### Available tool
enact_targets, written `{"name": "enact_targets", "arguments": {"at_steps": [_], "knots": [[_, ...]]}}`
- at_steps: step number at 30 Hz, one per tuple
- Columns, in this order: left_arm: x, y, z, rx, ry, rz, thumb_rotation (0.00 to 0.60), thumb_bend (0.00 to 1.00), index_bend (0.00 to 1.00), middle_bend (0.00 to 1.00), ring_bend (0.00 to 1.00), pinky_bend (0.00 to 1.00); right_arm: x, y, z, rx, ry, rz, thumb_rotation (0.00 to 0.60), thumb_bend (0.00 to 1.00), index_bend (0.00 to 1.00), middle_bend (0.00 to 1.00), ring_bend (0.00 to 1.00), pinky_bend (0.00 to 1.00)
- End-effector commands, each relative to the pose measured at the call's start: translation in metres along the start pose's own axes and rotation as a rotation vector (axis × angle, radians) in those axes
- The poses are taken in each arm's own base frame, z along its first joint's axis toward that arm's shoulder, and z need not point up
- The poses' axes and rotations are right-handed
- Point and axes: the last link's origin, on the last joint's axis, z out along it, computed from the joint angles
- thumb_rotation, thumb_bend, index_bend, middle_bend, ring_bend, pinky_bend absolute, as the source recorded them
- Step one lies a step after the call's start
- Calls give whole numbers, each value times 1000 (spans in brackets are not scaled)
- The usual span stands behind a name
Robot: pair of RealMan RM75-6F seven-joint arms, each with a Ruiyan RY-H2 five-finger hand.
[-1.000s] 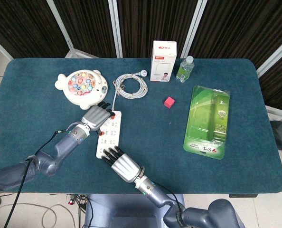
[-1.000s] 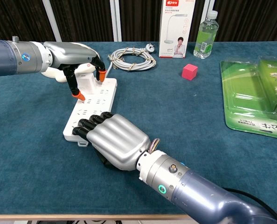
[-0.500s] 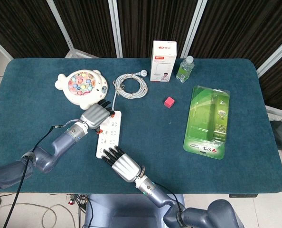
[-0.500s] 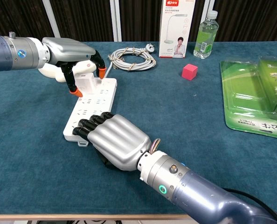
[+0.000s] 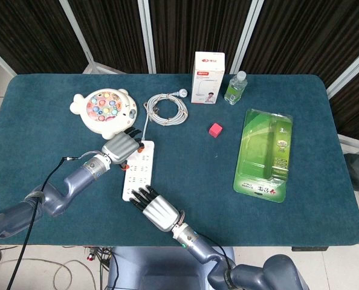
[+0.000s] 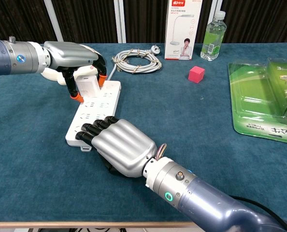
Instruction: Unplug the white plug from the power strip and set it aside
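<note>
The white power strip (image 5: 141,173) (image 6: 103,102) lies at the table's front left. At its far end stands the white plug (image 6: 89,86). My left hand (image 5: 120,147) (image 6: 72,54) arches over the plug and is closing its orange-tipped thumb and fingers around it. In the head view the hand hides most of the plug. I cannot tell whether the plug's pins are out of the socket. My right hand (image 5: 157,209) (image 6: 120,146) holds nothing; its dark fingertips (image 6: 91,129) press down on the strip's near end. The coiled cable (image 5: 166,109) (image 6: 136,62) runs to the strip's far end.
A fish-shaped toy (image 5: 104,111) sits just behind my left hand. A white lamp box (image 5: 208,77), a green bottle (image 5: 235,88) and a small red cube (image 5: 215,130) stand further back. A green blister pack (image 5: 265,154) lies at the right.
My left hand has shifted slightly to the left and closed tighter around the plug. The right hand has stayed on the strip.
</note>
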Motion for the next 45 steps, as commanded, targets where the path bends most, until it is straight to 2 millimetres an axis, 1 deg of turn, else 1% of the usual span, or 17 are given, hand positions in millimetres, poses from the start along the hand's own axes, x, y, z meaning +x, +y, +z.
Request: {"name": "enact_targets", "arguments": {"at_steps": [1,4,9,13,21,27,34,45], "knots": [[-2,1,0,-6,3,3,600,141,522,434,111,114,0,0,0,0,1,-2,600,933,234,204,164,221],[-3,1,0,-5,13,-9,600,194,554,475,128,119,0,1,0,-2,2,-3,600,933,235,204,164,220],[-5,0,0,-2,19,-21,600,230,589,542,164,131,-1,1,-1,-5,-1,-4,600,933,235,204,164,221],[-6,0,-1,-2,23,-29,600,281,652,622,203,141,-1,0,-1,-6,-1,-2,600,933,235,204,164,220],[-6,1,-1,1,35,-33,600,389,743,719,250,142,-1,1,-1,-10,3,-2,600,934,236,205,166,220],[-7,2,0,7,46,-31,600,403,760,785,294,142,-1,1,-1,-11,3,-5,600,933,237,206,166,220],[-7,2,0,12,53,-41,600,413,773,809,312,142,-1,1,-1,-11,1,-5,600,933,240,207,168,221],[3,3,0,12,96,-80,600,413,787,830,326,142,-3,-3,-3,-8,-3,-1,600,933,241,208,168,221]]}}
